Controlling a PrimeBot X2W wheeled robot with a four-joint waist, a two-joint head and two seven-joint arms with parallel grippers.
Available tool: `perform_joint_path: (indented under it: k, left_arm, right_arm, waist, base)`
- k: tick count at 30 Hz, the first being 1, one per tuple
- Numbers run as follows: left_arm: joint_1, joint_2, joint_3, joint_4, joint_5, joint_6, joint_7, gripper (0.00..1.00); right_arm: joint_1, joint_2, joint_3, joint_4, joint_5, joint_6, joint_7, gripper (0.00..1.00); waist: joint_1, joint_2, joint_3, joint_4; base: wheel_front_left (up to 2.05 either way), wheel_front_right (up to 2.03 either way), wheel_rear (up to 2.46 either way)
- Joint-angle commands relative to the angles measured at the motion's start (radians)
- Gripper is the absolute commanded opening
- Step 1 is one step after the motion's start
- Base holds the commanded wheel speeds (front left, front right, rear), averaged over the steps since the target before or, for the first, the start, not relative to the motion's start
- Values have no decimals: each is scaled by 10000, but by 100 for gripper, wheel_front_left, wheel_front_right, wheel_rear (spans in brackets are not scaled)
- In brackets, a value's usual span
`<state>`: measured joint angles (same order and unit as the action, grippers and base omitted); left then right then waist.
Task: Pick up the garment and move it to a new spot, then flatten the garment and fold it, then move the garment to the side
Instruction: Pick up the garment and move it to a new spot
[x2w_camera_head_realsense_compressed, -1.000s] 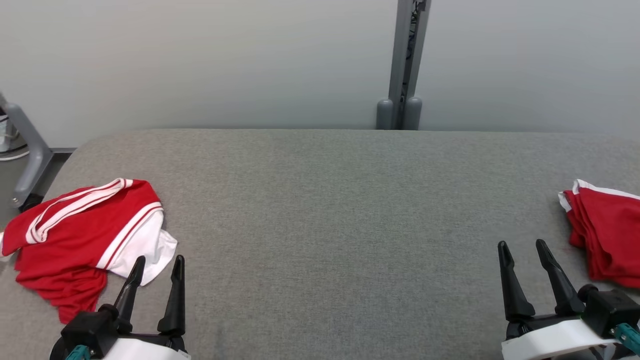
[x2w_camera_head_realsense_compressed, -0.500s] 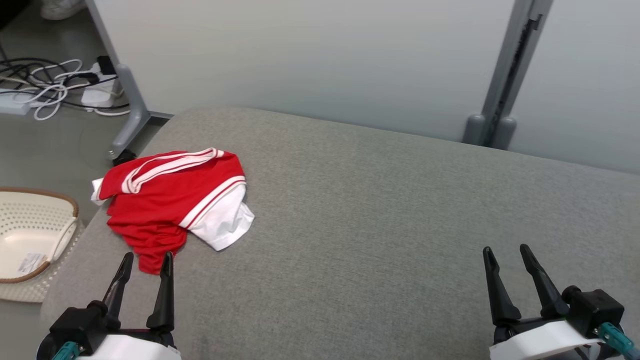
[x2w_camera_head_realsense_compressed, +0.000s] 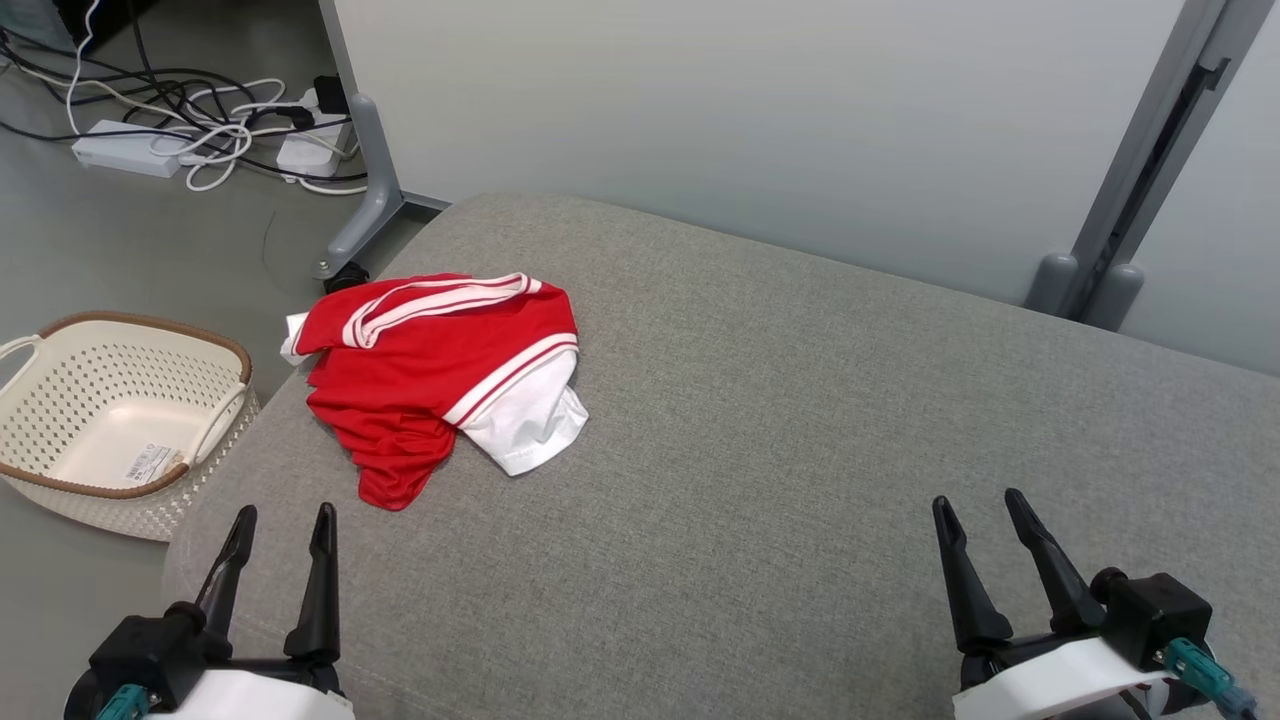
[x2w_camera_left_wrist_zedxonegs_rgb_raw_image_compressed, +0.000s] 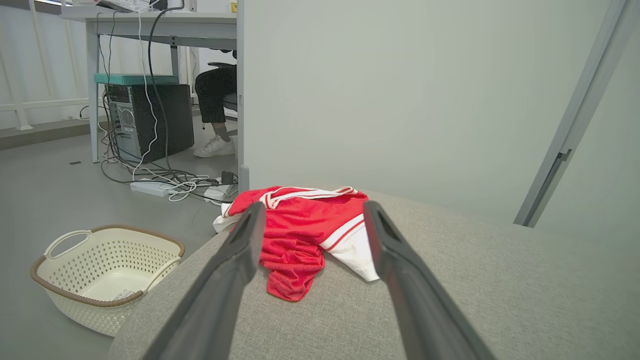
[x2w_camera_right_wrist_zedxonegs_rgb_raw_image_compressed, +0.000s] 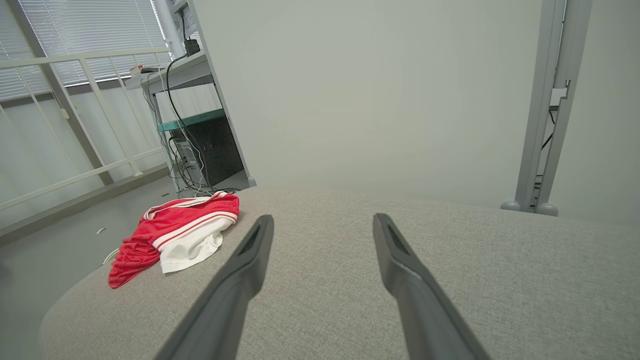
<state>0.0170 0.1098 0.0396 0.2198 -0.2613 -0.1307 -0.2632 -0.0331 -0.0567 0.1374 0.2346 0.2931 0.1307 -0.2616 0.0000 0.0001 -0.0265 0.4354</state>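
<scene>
Head view: crumpled red-and-white garment (x2w_camera_head_realsense_compressed: 430, 370) on grey bench (x2w_camera_head_realsense_compressed: 800, 450), toward 10 o'clock.
Left jaws at 7 o'clock and right jaws at 5 o'clock stand released, grasping nothing; basket (x2w_camera_head_realsense_compressed: 130, 505) on floor at 9 o'clock.

The garment (x2w_camera_head_realsense_compressed: 420, 360) was soft red cloth with white cloth bands, matt and creased. The table (x2w_camera_head_realsense_compressed: 800, 450) was covered in coarse grey woven fabric. The basket (x2w_camera_head_realsense_compressed: 100, 505) looked like perforated cream plastic with a brown rim. The left claw (x2w_camera_head_realsense_compressed: 284, 510) and right claw (x2w_camera_head_realsense_compressed: 977, 497) had smooth, matt dark fingers, seemingly plastic.
</scene>
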Motion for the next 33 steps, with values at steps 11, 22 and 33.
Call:
perform_joint_path:
  k: [11,22,33]
  left_arm:
    - [-1825,1233,-340,456,-855,-2,1161,100]
    - [-4959,3192,-1215,2004,-3229,0,2795,100]
    - [-7344,5181,-2912,5146,-5564,0,4119,100]
  right_arm:
    - [-328,10,145,-108,56,2,-45,100]
    - [-1388,28,400,-605,15,2,-45,100]
    - [-3038,34,1048,-1217,-251,2,-45,100]
  waist:
    - [0,-1,248,-584]
    - [0,-1,1655,-1863]
    - [0,-1,3576,-3816]
  base:
    - [0,0,0]
    - [0,0,0]
    - [0,0,0]
